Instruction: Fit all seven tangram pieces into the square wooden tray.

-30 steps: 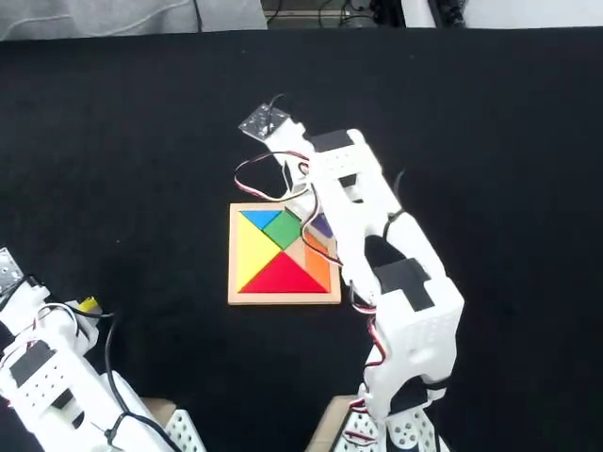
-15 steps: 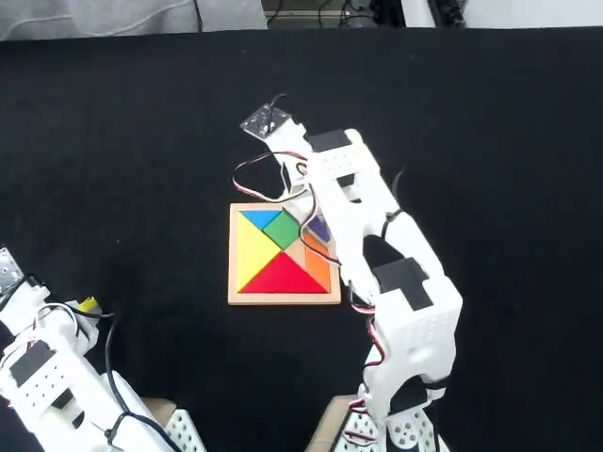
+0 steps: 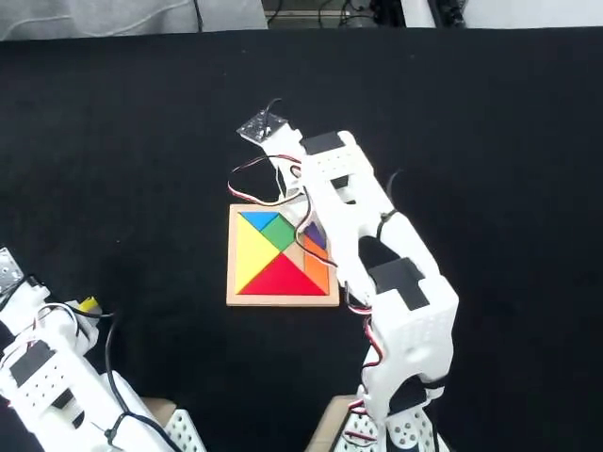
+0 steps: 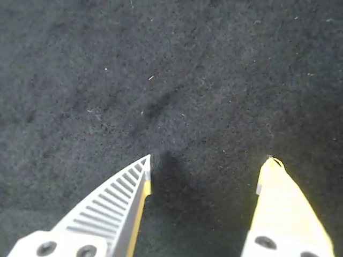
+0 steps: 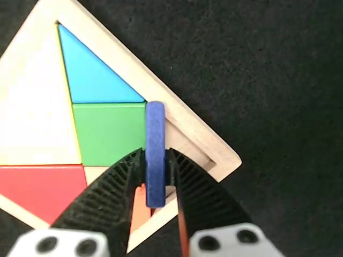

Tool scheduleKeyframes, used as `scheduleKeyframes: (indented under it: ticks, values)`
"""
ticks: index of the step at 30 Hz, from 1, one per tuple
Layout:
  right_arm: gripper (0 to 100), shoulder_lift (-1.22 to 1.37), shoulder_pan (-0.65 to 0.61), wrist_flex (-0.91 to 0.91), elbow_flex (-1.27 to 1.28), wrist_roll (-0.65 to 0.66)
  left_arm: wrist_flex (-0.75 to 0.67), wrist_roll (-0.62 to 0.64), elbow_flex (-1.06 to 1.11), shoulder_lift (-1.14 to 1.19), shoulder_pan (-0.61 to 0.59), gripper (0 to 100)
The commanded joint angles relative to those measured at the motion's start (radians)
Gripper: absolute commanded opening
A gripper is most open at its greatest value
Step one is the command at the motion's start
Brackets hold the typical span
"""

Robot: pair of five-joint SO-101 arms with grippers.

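Note:
The square wooden tray [image 3: 236,299] lies mid-table with a light blue triangle [image 3: 258,218], green square [image 3: 280,232], yellow triangle [image 3: 247,254], red triangle [image 3: 281,276] and an orange piece [image 3: 318,275] in it. My right arm reaches over the tray's far right corner. In the right wrist view, the right gripper [image 5: 155,152] is shut on a dark blue piece [image 5: 155,134] held on edge, just over the gap beside the green square [image 5: 110,134] and inside the tray rim [image 5: 201,140]. The left gripper [image 4: 209,159] hangs open over bare black cloth.
A black cloth [image 3: 113,141] covers the whole table. The left arm [image 3: 42,363] stays at the near left corner, far from the tray. The right arm's body and loose cables [image 3: 254,174] hide the tray's right side in the high view.
The right arm, still holding the dark blue piece, has shifted a little to the left. The tray sits slightly further left. The left arm has not moved.

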Motion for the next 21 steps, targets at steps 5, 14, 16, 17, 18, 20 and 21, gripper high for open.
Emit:
scheduleKeyframes:
  ticks: [5,14,16,17,18,20,21]
  values:
    - [16.0,-0.021,0.018,0.052,-0.065,-0.009,-0.018,-0.006,-0.007,-0.009,0.007,31]
    - [18.8,-0.016,0.12,0.072,-0.124,0.0,-0.018,-0.006,-0.007,-0.009,0.007,31]
    - [18.8,-0.021,0.123,0.074,-0.13,0.0,-0.018,-0.006,-0.007,-0.009,0.007,31]
    - [18.8,-0.021,0.124,0.074,-0.137,0.0,-0.018,-0.006,-0.007,-0.009,0.007,31]
    - [18.8,-0.021,0.124,0.074,-0.143,0.0,-0.018,-0.006,-0.007,-0.009,0.007,31]
    - [18.8,-0.021,0.124,0.074,-0.162,-0.002,-0.018,-0.006,-0.007,-0.009,0.007,31]
    - [18.8,-0.021,0.124,0.074,-0.179,-0.006,-0.018,-0.006,-0.007,-0.009,0.007,31]
